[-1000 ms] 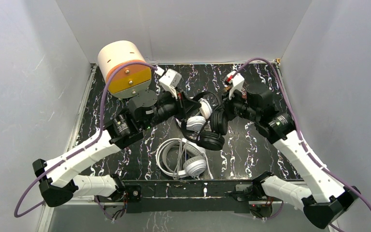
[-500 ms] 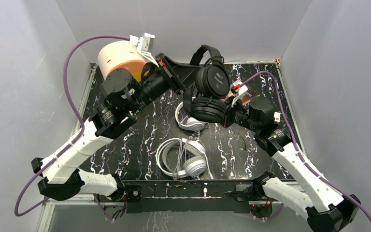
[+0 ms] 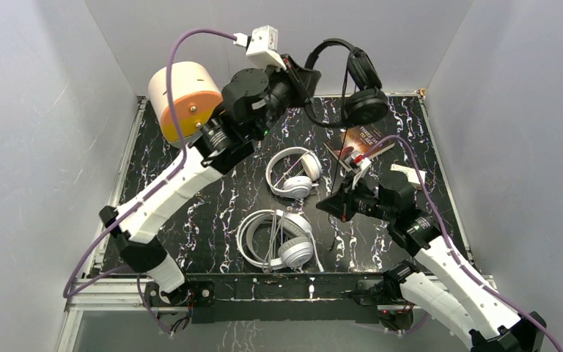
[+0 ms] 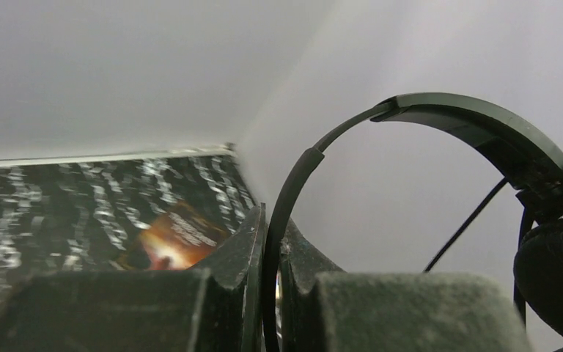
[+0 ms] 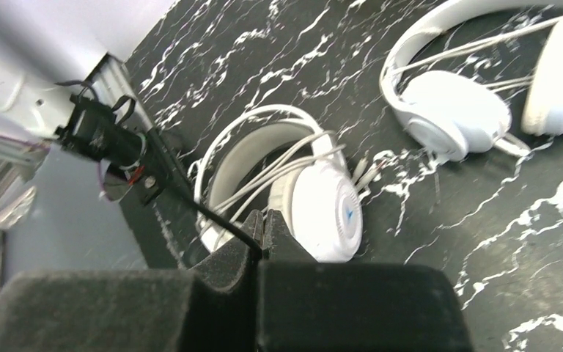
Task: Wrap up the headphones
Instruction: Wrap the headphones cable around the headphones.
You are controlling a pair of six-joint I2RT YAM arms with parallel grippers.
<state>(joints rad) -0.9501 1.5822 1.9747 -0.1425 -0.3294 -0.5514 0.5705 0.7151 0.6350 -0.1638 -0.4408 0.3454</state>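
Note:
The small black headphones (image 3: pixel 359 84) hang in the air at the back of the table. My left gripper (image 3: pixel 312 75) is shut on their thin headband (image 4: pixel 381 117), which runs between the jaws (image 4: pixel 273 220); one ear cup (image 4: pixel 557 271) shows at the right. Their black cord (image 3: pixel 341 139) drops to my right gripper (image 3: pixel 331 204), which is shut on it (image 5: pixel 265 224). The slimmer white headphones (image 3: pixel 293 173) lie mid-table, also seen in the right wrist view (image 5: pixel 454 110). The big white headphones (image 3: pixel 278 239) lie near the front, their cord coiled inside (image 5: pixel 315 198).
A cream and orange cylinder (image 3: pixel 183 99) stands at the back left. A dark orange booklet (image 3: pixel 363 138) lies at the back right, with a small white item (image 3: pixel 410 176) beside it. White walls enclose three sides; a black rail (image 3: pixel 286 287) runs along the front edge.
My left arm has lifted the black headphones up and towards the back. My right gripper has drawn back towards the front, down along the cord, and shut on it.

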